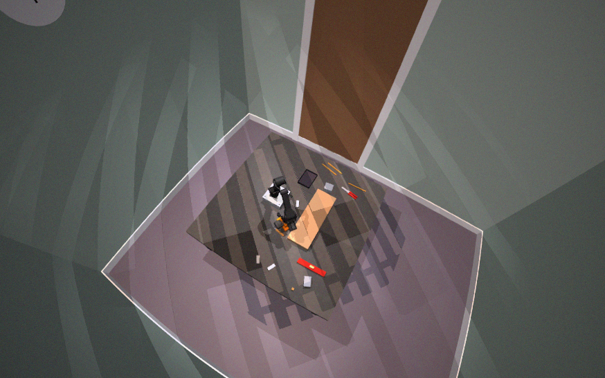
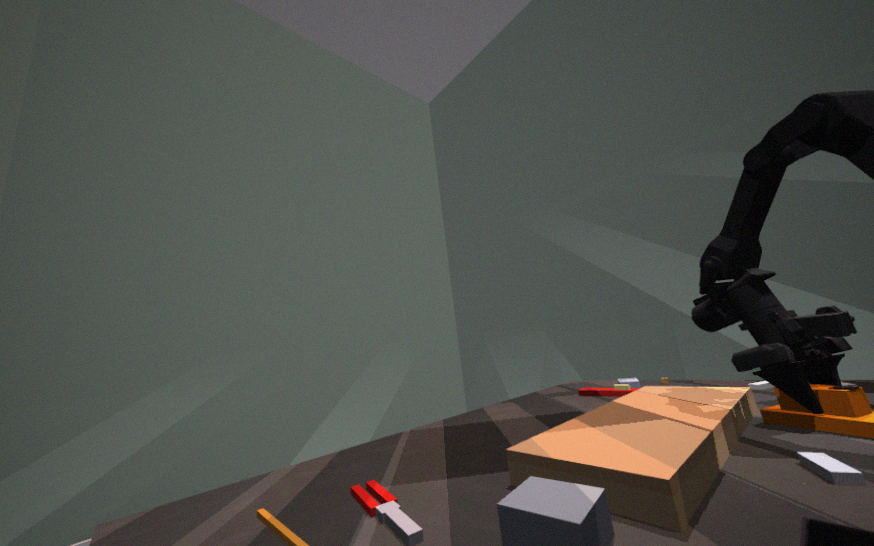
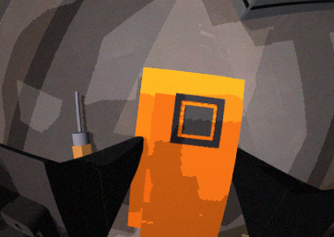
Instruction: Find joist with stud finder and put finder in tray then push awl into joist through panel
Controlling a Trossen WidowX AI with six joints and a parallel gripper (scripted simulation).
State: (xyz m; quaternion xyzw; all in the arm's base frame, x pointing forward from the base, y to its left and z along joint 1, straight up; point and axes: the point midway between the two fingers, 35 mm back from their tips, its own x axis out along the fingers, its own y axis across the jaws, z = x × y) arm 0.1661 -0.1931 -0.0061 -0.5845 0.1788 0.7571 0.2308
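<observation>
The orange stud finder (image 2: 864,423) (image 3: 208,171) lies on the table beside the pale wooden floor panel (image 1: 319,213) (image 2: 601,448). My gripper (image 2: 827,398) (image 3: 186,148) is low over it, fingers partly open, one on each side of its body. In the wrist view a gap shows beside the right finger; whether the left finger touches is unclear. The awl (image 3: 82,150), with a thin metal shaft and orange handle, lies left of the stud finder, partly hidden by the left finger. The dark tray (image 1: 303,174) (image 2: 834,530) is beyond the panel's far end from the gripper.
A small white block (image 1: 297,203) (image 2: 829,468) lies between the arm base and panel. A grey block (image 1: 328,186) (image 2: 552,501) stands at one panel end. A red level (image 1: 304,262) (image 2: 593,392) lies past the other. A red-handled tool (image 1: 350,194) (image 2: 386,505) lies near thin orange sticks.
</observation>
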